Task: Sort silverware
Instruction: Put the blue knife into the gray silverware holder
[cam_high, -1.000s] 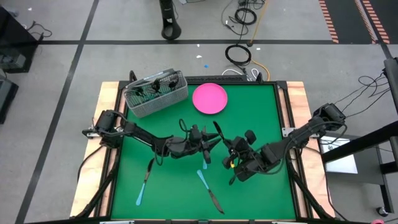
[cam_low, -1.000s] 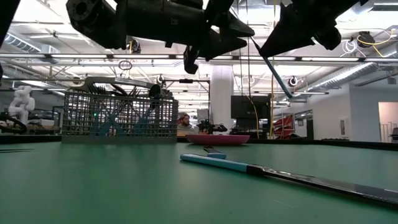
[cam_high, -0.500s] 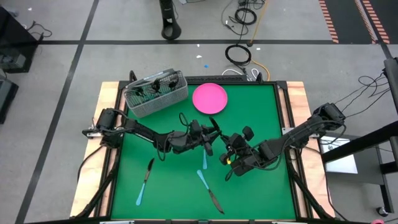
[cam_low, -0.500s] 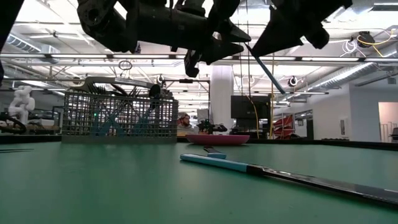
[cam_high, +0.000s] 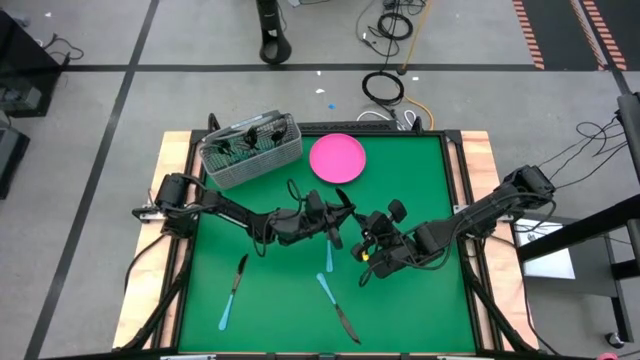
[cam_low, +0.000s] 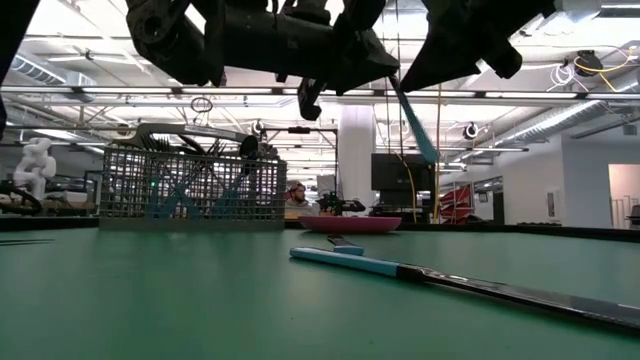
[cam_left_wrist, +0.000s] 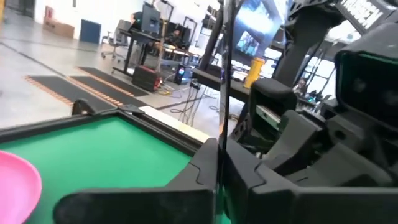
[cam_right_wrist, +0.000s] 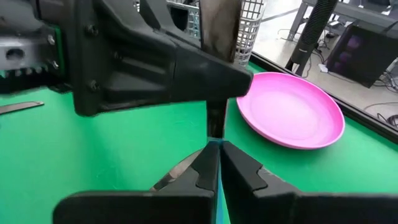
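Above mid-counter (cam_high: 250, 300), the right pincer (cam_high: 362, 250) is clamped on a blue-handled utensil (cam_low: 415, 125) hanging aslant. The left pincer (cam_high: 338, 224) is pinching its upper metal end, tip to tip.

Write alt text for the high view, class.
Above a green table, the left gripper and right gripper meet mid-table over a blue-handled utensil. A wire-mesh basket and pink plate sit behind; two more utensils lie in front.

Two dark, matt black jointed arms are seen, each built of blocky angular housings. Black cables are looped along the left arm (cam_high: 225, 212) and the right arm (cam_high: 480, 215). A small yellow mark is carried near the right hand (cam_high: 362, 254).
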